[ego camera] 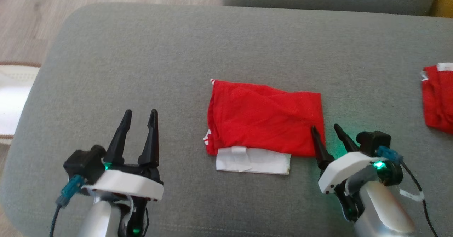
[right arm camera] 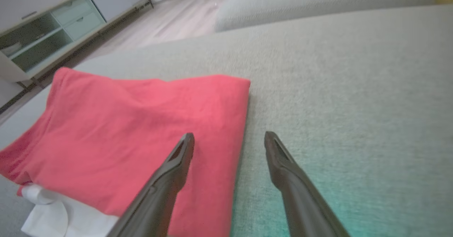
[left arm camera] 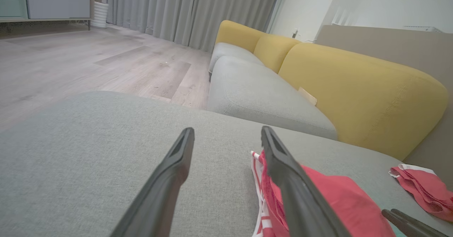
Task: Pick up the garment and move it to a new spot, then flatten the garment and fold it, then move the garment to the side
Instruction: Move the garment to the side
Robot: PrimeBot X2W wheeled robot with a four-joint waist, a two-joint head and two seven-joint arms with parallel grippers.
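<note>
Red garment (ego camera: 263, 118) looks folded already: a tidy rectangle sitting about mid-way across the grey cushion (ego camera: 177, 53), with a white panel (ego camera: 253, 162) poking out from under its near edge. So I'd say what's left is shifting it off to the side.

The right hand (ego camera: 325, 126) is at the garment's near right corner, fingers spread wide and holding nothing. From its own wrist camera, one finger is over the red cloth and the other over bare cushion, so it straddles the right edge. Can't tell if the tips are touching fabric yet.

The left hand (ego camera: 141, 111) is wide open too and empty, parked well to the left of the garment.

If it were me, I'd get the lower finger under all the layers at that corner, white panel included, before closing. Pinch only the top layer and the fold probably peels open as it travels. Bringing the left hand in on the left edge would likely keep the stack flat.

There's another red garment (ego camera: 439, 99) at the far right of the cushion, so watch the drop spot.
</note>
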